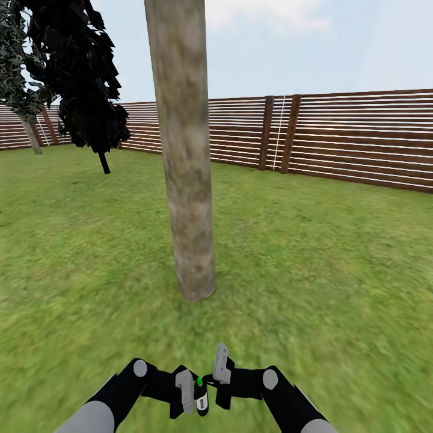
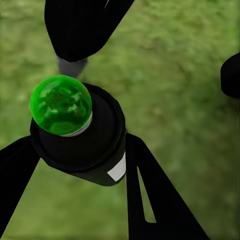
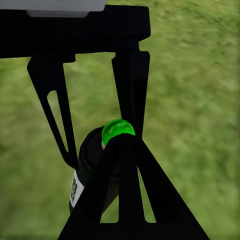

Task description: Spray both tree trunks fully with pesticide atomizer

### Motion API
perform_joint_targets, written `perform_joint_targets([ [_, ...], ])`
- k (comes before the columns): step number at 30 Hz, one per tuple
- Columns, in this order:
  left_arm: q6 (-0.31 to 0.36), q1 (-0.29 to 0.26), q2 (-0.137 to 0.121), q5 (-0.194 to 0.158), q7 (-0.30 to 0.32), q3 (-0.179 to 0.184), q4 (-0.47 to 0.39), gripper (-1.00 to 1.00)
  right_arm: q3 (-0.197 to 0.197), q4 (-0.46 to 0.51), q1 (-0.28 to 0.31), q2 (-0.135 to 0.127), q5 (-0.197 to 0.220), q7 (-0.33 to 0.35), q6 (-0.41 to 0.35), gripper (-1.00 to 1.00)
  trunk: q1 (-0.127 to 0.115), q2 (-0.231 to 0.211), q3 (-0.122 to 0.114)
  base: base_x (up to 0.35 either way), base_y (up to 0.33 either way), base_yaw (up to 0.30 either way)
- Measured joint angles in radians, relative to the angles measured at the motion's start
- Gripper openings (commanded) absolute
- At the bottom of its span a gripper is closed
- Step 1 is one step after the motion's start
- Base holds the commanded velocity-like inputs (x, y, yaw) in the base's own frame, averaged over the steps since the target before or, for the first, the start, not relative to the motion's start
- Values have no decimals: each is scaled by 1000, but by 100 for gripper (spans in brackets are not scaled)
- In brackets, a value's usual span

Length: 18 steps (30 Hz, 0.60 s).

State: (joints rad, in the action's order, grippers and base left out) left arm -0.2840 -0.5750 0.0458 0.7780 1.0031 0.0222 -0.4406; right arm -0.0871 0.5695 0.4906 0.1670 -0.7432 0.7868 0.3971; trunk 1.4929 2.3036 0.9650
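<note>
Left gripper (image 2: 75,165) clamped around the pesticide atomizer (image 2: 80,132); right gripper (image 3: 120,150) touches its green cap, grip apparently closed.

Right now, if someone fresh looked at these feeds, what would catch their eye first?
First the thick grey-beige tree trunk rising from the lawn dead ahead, with the slatted wooden fence behind it. Next, low and close to the robot, the black pesticide atomizer with its bright green cap, held between the left gripper fingers, with the right gripper right beside it.
</note>
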Motion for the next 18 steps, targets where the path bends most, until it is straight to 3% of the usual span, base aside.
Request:
perform_joint_targets([
  [3,3,0,-3,5,-1,2,2,-100,0,0,0,0,0,0,0,-100,0,0,0,0,0,0],
  [6,9,0,-37,16,-3,6,3,-100,0,0,0,0,0,0,0,-100,0,0,0,0,0,0],
  [10,11,0,-115,21,-1,4,2,-100,0,-1,0,0,0,0,0,-100,0,0,0,0,0,0],
  [16,11,4,-194,22,-1,6,2,-100,0,-2,0,-1,0,0,0,-100,0,0,0,0,0,0],
  [18,12,8,-262,25,1,7,2,-100,0,-2,0,-1,0,0,0,-100,0,0,0,0,0,0],
])
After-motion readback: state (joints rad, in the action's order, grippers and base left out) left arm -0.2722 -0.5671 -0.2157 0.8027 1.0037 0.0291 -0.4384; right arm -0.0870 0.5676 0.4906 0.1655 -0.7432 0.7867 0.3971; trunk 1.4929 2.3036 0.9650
